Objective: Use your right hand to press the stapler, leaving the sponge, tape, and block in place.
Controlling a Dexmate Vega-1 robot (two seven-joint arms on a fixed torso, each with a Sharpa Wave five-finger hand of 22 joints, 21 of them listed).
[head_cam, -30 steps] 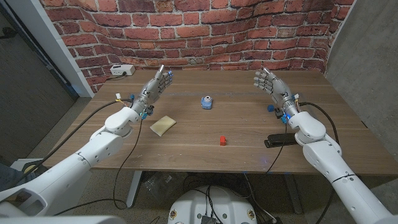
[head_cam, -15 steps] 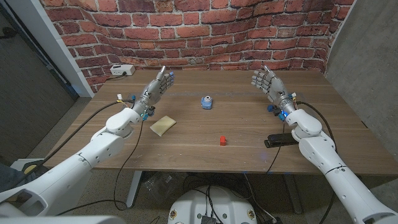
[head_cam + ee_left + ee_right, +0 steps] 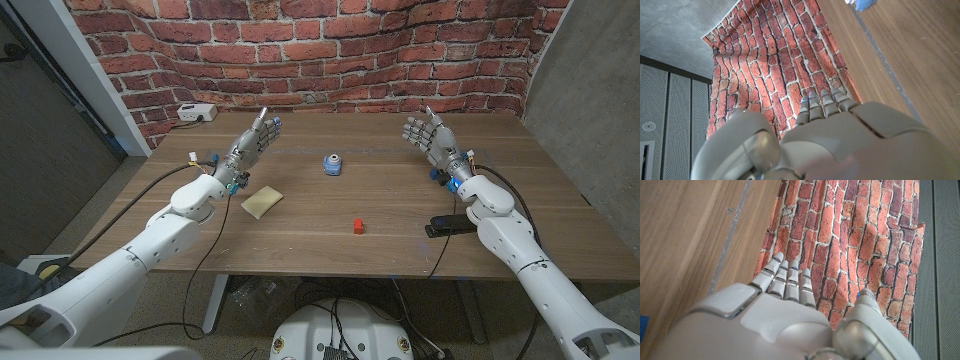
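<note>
A black stapler (image 3: 448, 226) lies near the table's front right, partly hidden behind my right forearm. My right hand (image 3: 427, 135) is raised above the table well beyond the stapler, fingers spread, holding nothing; its back also fills the right wrist view (image 3: 775, 320). The yellow sponge (image 3: 262, 201) lies left of centre. The blue tape (image 3: 332, 164) stands mid-table, and its edge appears in the left wrist view (image 3: 860, 4). The small red block (image 3: 357, 226) sits toward the front. My left hand (image 3: 254, 138) hovers open beyond the sponge, its back in the left wrist view (image 3: 810, 140).
A white box (image 3: 196, 113) with a cable rests at the back left corner by the brick wall (image 3: 330, 45). The wooden table (image 3: 320, 195) ends close in front of the stapler and block.
My right hand has drifted slightly left and back above the table. The left hand and the objects have stayed put.
</note>
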